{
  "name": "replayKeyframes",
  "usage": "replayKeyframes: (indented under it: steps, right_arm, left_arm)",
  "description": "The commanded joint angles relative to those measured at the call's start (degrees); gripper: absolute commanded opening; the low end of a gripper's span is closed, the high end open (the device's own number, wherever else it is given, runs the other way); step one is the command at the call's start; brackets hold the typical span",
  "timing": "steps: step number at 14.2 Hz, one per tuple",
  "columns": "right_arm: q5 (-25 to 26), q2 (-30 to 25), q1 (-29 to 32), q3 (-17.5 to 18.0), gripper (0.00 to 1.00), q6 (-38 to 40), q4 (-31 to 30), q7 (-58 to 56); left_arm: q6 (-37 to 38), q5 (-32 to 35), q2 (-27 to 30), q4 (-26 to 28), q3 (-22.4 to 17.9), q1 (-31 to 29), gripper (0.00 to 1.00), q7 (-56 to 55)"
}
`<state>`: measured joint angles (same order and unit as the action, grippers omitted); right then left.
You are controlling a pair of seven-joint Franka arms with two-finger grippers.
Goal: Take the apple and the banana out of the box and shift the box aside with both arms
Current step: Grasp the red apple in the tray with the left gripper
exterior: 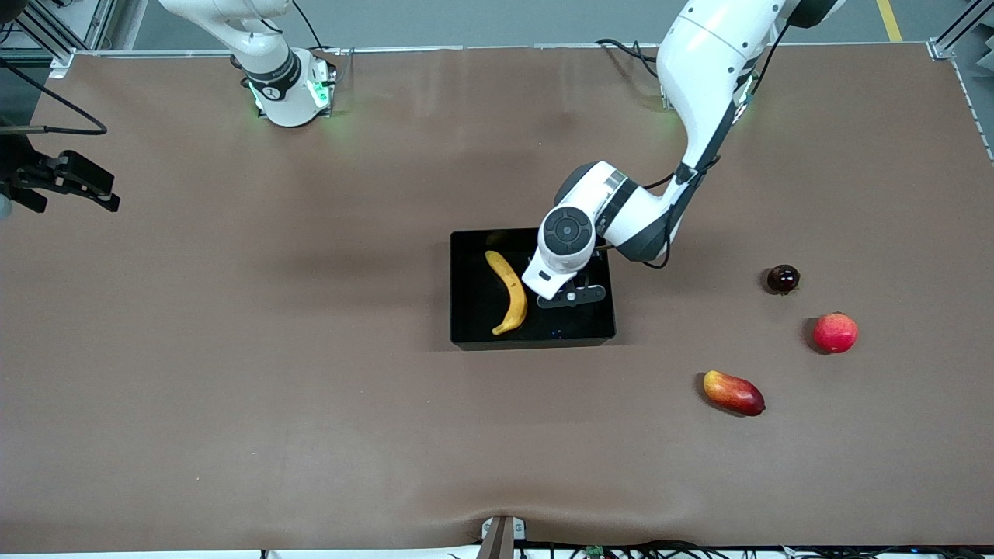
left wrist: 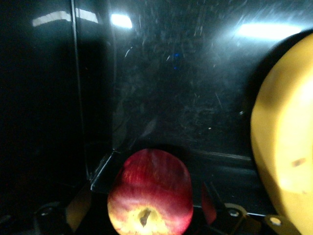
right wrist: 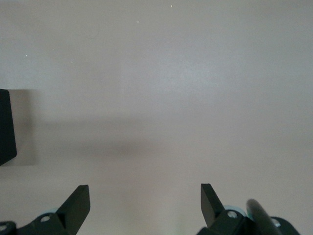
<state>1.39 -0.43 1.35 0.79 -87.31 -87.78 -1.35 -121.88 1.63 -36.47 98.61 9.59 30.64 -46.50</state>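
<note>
The black box (exterior: 466,334) sits mid-table with the yellow banana (exterior: 509,291) lying inside it. My left gripper (exterior: 571,296) reaches down into the box beside the banana. In the left wrist view, the small red apple with a yellow patch (left wrist: 149,198) rests on the box floor (left wrist: 186,98) between the fingers of my left gripper (left wrist: 144,213), which is open with a gap on each side of the fruit. The banana (left wrist: 286,147) lies close by. The front view hides the apple under the wrist. My right gripper (exterior: 105,194) waits open over bare table at the right arm's end, its fingers (right wrist: 78,203) wide apart.
Toward the left arm's end lie an oval red-yellow mango (exterior: 734,393), a larger red round fruit (exterior: 835,332) and a small dark round fruit (exterior: 783,278). Brown tabletop surrounds the box.
</note>
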Motion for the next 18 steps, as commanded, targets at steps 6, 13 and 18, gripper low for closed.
replayKeyframes:
  steps: [6,13,18]
  right_arm:
    - [0.98,1.05,0.32,0.26,1.00,0.04,1.38,1.08]
    - [0.98,1.75,-0.39,0.26,1.00,0.04,1.65,0.91]
    - [0.98,1.84,-0.47,0.26,1.00,0.04,1.65,0.91]
  left_arm:
    - [-1.17,0.31,2.45,0.71,-0.10,0.48,0.00,-3.15]
    - [1.72,1.36,15.09,-0.70,-1.59,-3.20,0.00,-1.67]
    - [8.76,1.36,18.72,-1.32,-1.60,-11.46,0.00,9.92]
